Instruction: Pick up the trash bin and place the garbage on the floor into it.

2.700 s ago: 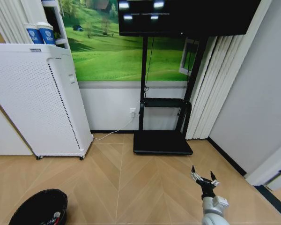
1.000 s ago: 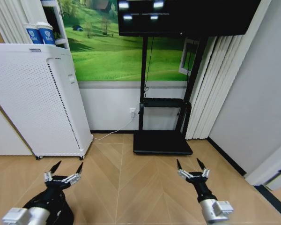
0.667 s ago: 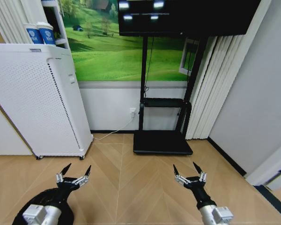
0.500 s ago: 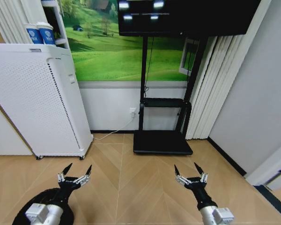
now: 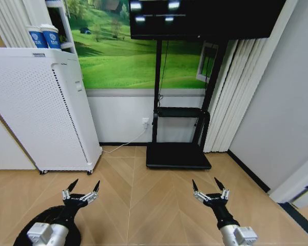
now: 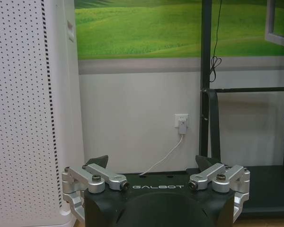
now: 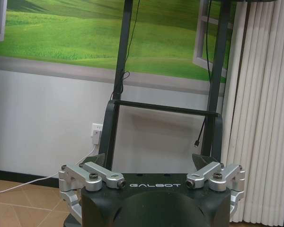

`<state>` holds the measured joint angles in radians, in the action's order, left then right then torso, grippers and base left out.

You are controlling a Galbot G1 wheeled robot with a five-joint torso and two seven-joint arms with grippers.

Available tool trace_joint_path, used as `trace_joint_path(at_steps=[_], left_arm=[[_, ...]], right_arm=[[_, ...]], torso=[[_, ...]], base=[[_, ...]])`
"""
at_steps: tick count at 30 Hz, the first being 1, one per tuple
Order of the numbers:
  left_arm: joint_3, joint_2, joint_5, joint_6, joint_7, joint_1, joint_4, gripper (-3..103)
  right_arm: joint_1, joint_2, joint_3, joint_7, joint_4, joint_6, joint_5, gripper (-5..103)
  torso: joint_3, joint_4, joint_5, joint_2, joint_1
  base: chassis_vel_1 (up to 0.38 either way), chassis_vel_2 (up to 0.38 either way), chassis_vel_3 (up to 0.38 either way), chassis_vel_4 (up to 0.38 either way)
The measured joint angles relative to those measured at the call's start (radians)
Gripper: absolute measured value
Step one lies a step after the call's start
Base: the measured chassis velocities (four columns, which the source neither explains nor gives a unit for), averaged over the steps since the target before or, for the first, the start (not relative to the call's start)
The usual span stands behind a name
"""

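The black trash bin (image 5: pixel 21 237) stands on the floor (image 5: pixel 143 205) at the lower left of the head view, mostly covered by my left arm. My left gripper (image 5: pixel 82 190) hovers open just past the bin's far rim, empty, pointing at the wall; its wrist view shows the same spread fingers (image 6: pixel 97 163). At the lower right, my right gripper (image 5: pixel 209 188) is held open over bare flooring with nothing in it, and its fingers (image 7: pixel 201 161) point toward the screen stand. The garbage is out of view.
A tall white perforated unit (image 5: pixel 41 107) on castors stands at the left with two blue-and-white cups (image 5: pixel 43 37) on top. A black screen stand (image 5: pixel 177 155) sits against the back wall, a cable runs to a wall socket (image 5: pixel 145 123), and white curtains (image 5: pixel 236 97) hang at the right.
The left arm has come into view over the bin since the earliest frame, and the right gripper has risen. Over the last half second both grippers barely shifted.
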<state>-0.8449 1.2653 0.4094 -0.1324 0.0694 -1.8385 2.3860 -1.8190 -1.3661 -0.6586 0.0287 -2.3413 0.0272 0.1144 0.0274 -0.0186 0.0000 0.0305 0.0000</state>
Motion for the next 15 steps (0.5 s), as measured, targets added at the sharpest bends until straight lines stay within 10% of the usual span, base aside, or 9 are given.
trace_joint_path(at_steps=[15], left_arm=[[-0.002, 0.001, 0.001, 0.000, 0.000, -0.001, 0.000, 100]], right_arm=[[0.001, 0.000, 0.000, 0.001, 0.002, 0.000, 0.001, 100]], torso=[[0.035, 0.0000, 0.0000, 0.038, 0.002]], base=[[0.000, 0.000, 0.000, 0.000]])
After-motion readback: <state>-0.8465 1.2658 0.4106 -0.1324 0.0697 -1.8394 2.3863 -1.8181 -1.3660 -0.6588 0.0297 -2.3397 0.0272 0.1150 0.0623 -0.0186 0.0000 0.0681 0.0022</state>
